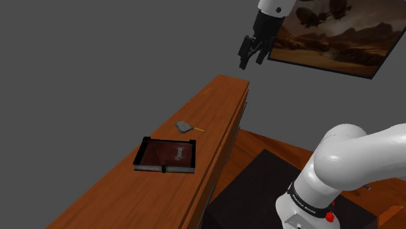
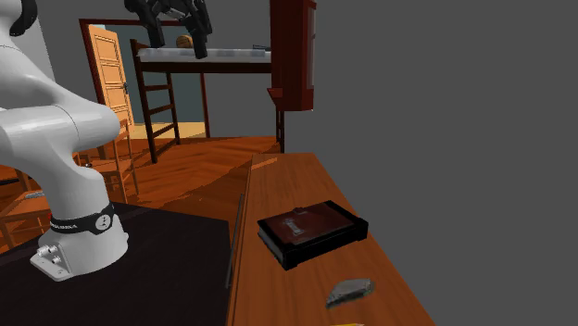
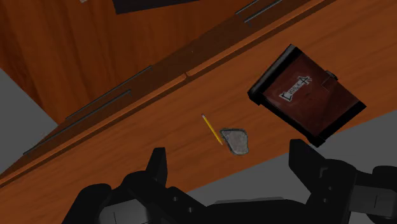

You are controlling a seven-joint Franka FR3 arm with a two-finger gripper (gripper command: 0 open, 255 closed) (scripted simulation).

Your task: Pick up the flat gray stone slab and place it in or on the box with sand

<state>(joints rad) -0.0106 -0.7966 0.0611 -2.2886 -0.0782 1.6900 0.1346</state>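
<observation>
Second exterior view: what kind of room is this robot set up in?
Probably a bedroom in a house: a loft bed with a ladder, a panelled wooden door and a wood floor.

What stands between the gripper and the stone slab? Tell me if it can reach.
Probably yes: nothing stands between. The gripper hangs open above the stone slab, which lies uncovered on the wooden top, apart from the box; a yellow pencil lies close beside it.
</observation>
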